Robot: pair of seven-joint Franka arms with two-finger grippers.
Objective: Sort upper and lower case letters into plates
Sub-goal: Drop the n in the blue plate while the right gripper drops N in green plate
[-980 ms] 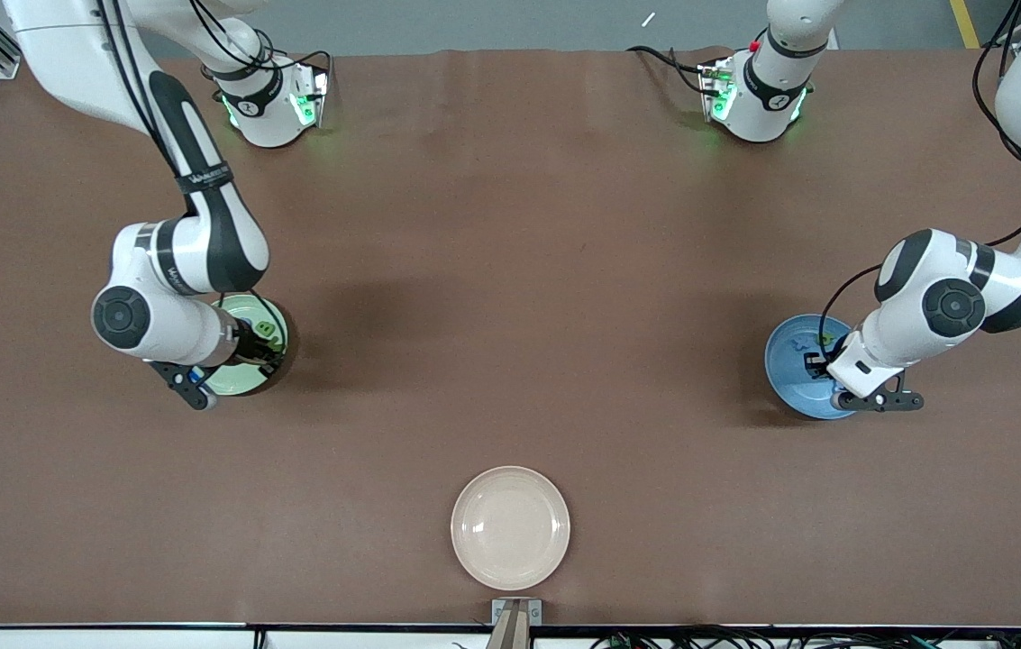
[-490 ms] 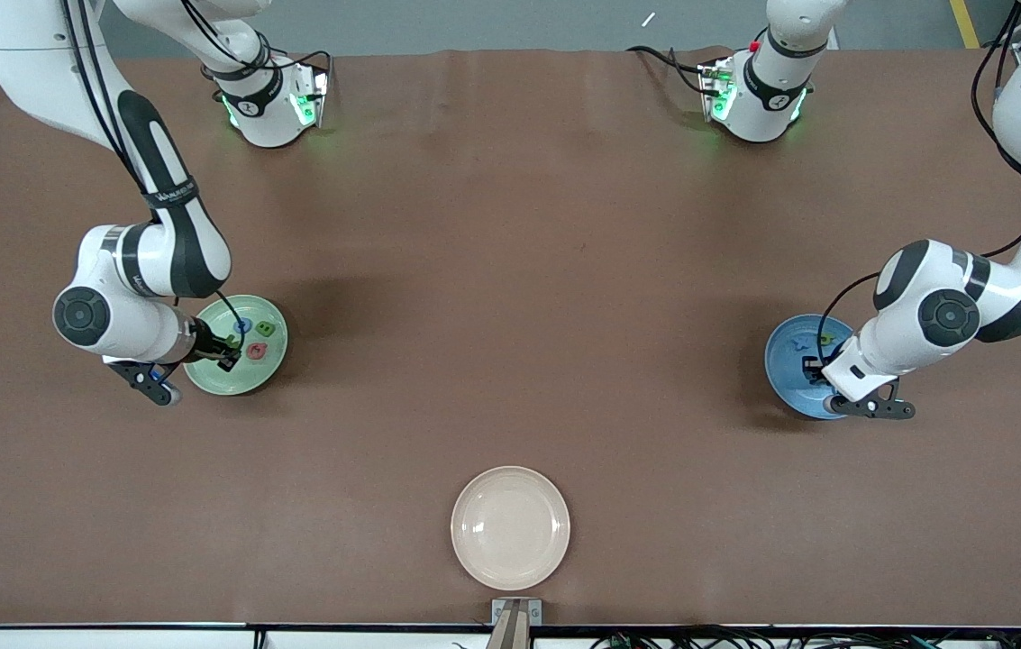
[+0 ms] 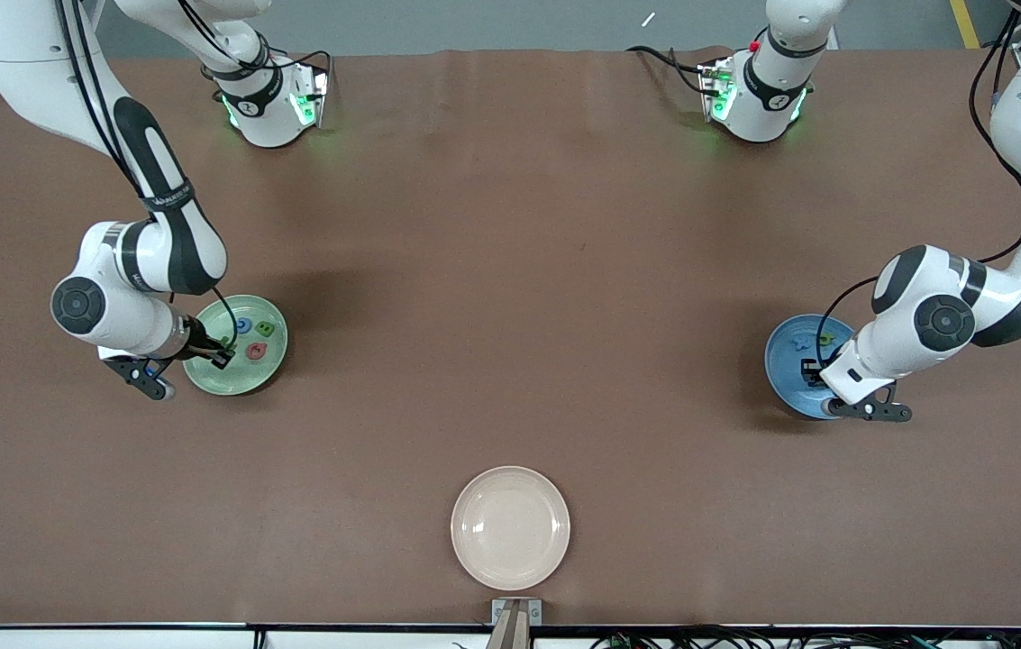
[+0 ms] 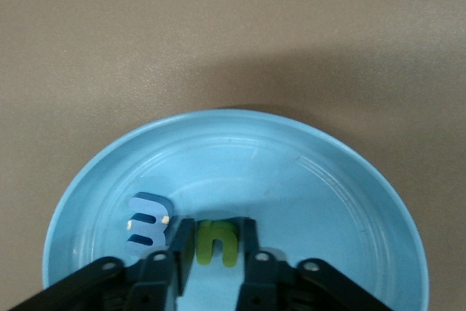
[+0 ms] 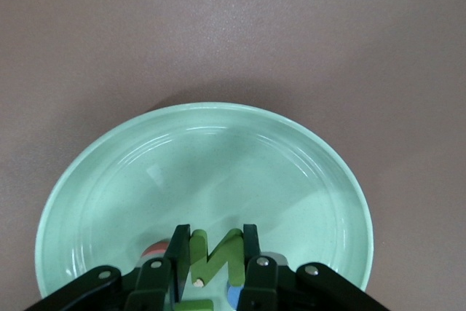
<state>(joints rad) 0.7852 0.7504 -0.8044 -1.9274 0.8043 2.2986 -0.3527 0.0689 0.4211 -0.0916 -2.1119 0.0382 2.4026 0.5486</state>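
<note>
Right gripper (image 5: 212, 256): over green plate (image 3: 271, 371), jaws clenched on green letter N (image 5: 213, 255). Left gripper (image 4: 216, 245): over blue plate (image 4: 328, 180), jaws flanking green letter n (image 4: 217, 241), grip unclear; blue letter (image 4: 147, 221) beside. Beige plate (image 3: 510, 527): counter edge nearest camera.

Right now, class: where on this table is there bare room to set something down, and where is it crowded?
Bare: the brown table between the green plate and the blue plate, and the cream plate. Crowded: the right gripper grips a green letter over the green plate; the left gripper straddles a green letter in the blue plate.
</note>
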